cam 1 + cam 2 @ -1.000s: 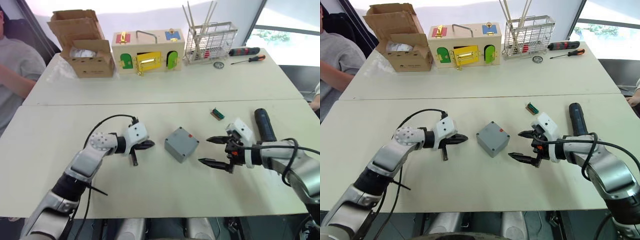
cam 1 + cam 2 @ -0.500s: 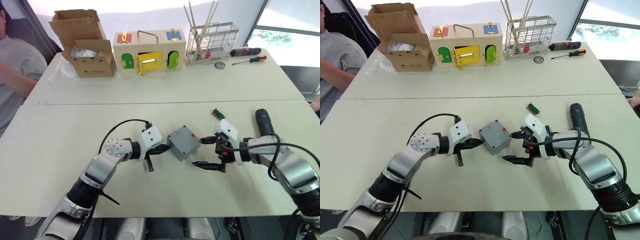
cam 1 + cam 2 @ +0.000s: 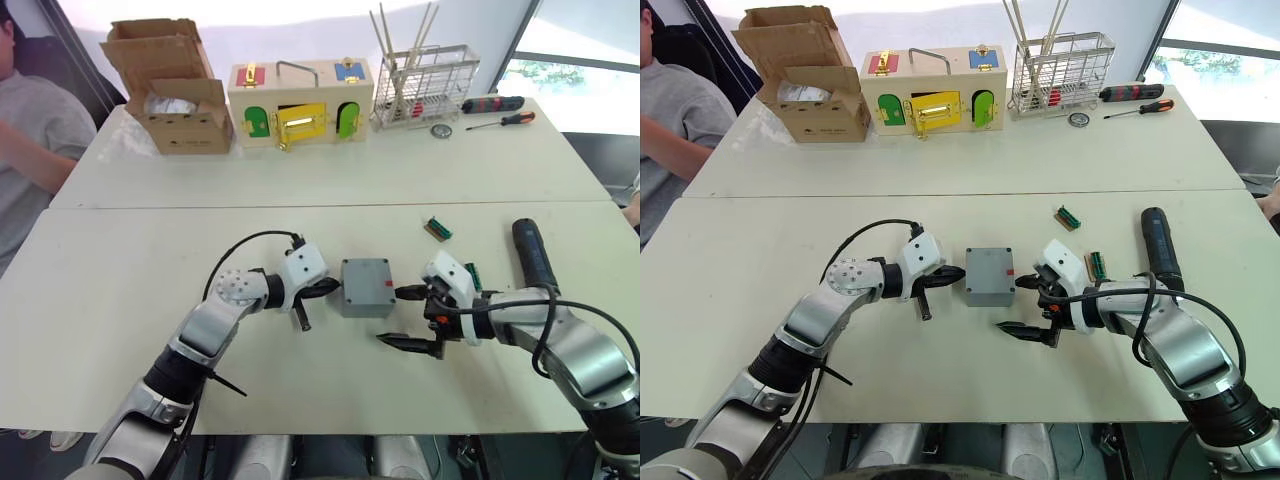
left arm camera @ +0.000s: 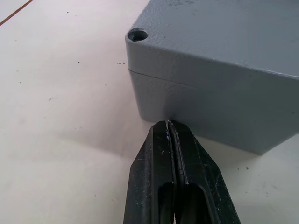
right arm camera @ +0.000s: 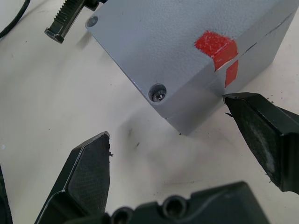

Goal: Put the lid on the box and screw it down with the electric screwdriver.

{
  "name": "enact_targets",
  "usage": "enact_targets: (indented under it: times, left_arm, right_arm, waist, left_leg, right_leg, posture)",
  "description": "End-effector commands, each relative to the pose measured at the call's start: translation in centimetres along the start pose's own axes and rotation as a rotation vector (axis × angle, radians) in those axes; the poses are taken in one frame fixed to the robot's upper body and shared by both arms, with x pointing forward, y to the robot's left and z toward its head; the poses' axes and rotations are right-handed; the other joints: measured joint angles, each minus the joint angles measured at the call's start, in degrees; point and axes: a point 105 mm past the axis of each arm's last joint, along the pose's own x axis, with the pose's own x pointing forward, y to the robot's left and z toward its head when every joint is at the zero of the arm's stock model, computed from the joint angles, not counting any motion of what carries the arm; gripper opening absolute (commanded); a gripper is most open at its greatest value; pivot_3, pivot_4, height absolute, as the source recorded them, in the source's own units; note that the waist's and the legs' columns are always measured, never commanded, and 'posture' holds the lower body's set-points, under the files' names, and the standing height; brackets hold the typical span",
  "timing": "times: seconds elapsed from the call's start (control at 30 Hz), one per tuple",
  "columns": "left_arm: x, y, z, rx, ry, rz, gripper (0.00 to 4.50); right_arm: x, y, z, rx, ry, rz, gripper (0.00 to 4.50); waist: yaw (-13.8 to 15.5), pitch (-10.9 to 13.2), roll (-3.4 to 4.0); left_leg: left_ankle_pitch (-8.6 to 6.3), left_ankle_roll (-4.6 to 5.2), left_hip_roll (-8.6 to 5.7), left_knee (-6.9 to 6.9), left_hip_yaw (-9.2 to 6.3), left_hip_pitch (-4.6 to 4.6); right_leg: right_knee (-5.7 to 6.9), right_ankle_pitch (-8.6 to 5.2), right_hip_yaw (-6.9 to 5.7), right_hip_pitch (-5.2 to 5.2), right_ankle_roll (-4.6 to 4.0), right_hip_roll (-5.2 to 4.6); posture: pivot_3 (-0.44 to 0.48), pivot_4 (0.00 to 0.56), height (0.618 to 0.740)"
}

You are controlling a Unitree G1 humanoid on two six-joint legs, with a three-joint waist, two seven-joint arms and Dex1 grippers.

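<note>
The grey box sits mid-table, square to the front edge, red mark on its right corner. The lid lies on top of it, a seam running round the side and a screw in one corner hole. My left gripper is shut, its tip touching the box's left wall. My right gripper stands open at the box's right side, its far fingertip against the wall below the red mark, the near one off the box. The black electric screwdriver lies on the table to the right.
Along the back stand a cardboard carton, a wooden latch box and a wire rack, with two manual screwdrivers beside it. Small green connectors lie right of the box. A person sits at the far left.
The box has turned from a diamond angle to square with the table. My left gripper moved right against it and my right gripper closed in from the right.
</note>
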Motion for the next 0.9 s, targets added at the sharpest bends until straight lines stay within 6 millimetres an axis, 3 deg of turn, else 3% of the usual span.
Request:
enact_targets:
  times: [0.03,0.23,0.3,0.37,0.47,0.57,0.67,0.77,0.9]
  left_arm:
    - [-1.0,0.2,1.3,0.052,-0.023,-0.002,0.00]
    - [-3.8,2.5,1.6,0.025,-0.033,0.087,0.00]
    - [-4.6,3.5,4.2,-0.077,-0.183,0.116,0.00]
    - [-4.9,3.7,6.2,-0.120,-0.280,0.107,0.00]
    - [-4.4,3.1,8.2,-0.133,-0.343,0.082,0.00]
    - [-4.0,2.6,8.9,-0.126,-0.350,0.068,0.00]
    - [-3.2,1.6,9.8,-0.124,-0.371,0.039,0.00]
    - [-2.5,0.3,9.9,-0.106,-0.355,-0.005,0.00]
    - [-2.1,-0.7,10.1,-0.118,-0.360,-0.041,0.00]
  right_arm:
    - [-2.3,-1.9,1.4,-0.103,0.034,-0.087,4.47]
    - [-7.5,-4.7,3.0,-0.057,0.034,-0.205,4.47]
    - [-9.2,-7.2,5.1,-0.027,-0.099,-0.308,4.47]
    - [-9.8,-9.1,5.7,-0.013,-0.176,-0.388,4.47]
    - [-8.3,-11.5,5.2,0.027,-0.274,-0.480,4.47]
    - [-7.2,-12.6,4.4,0.040,-0.308,-0.530,4.47]
    - [-5.9,-14.7,2.7,0.131,-0.351,-0.623,3.71]
    - [-4.4,-15.4,1.8,0.193,-0.371,-0.641,2.74]
    - [-3.5,-15.8,1.4,0.207,-0.374,-0.654,2.74]
  waist:
    - [0.0,0.0,0.00]
    - [0.0,0.0,0.00]
    - [0.0,0.0,0.00]
    - [0.0,0.0,-0.02]
    - [0.0,-0.1,-0.16]
    - [-0.2,-0.1,-0.16]
    - [-0.2,-0.1,-0.15]
    - [-0.2,-0.1,-0.15]
    - [-0.3,-0.1,-0.13]
  left_leg:
    - [0.00,0.00,-0.01,0.00,0.01,0.00]
    - [0.00,0.01,0.02,-0.02,0.00,-0.01]
    - [0.00,0.01,0.02,-0.02,0.00,0.00]
    - [0.00,0.01,0.02,0.06,0.03,-0.01]
    - [0.00,0.00,0.03,0.10,-0.02,-0.02]
    - [0.00,0.00,0.01,0.07,0.03,-0.02]
    - [0.01,-0.02,0.01,0.08,0.06,-0.03]
    - [0.02,-0.04,0.01,0.14,0.06,-0.02]
    - [0.02,-0.04,0.01,0.11,0.04,-0.03]
  right_leg:
    - [0.00,0.00,0.01,0.00,0.00,-0.01]
    - [-0.01,0.00,0.00,-0.01,0.00,0.01]
    - [-0.01,0.00,0.00,0.00,0.00,0.01]
    - [0.01,0.00,0.02,0.01,0.00,-0.02]
    - [0.03,0.00,-0.03,0.02,0.00,0.00]
    - [0.02,0.00,0.00,-0.01,0.00,-0.02]
    - [0.05,0.00,0.02,-0.05,0.00,-0.01]
    - [0.09,0.00,0.03,-0.03,0.00,0.00]
    - [0.08,0.00,0.02,-0.05,0.00,0.01]
  posture:
    - [0.000,0.150,0.734]
    - [0.000,0.150,0.734]
    - [0.000,0.150,0.734]
    - [0.000,0.150,0.734]
    - [0.000,0.150,0.734]
    - [0.000,0.150,0.734]
    - [0.000,0.150,0.734]
    - [0.000,0.150,0.734]
    - [0.000,0.150,0.734]
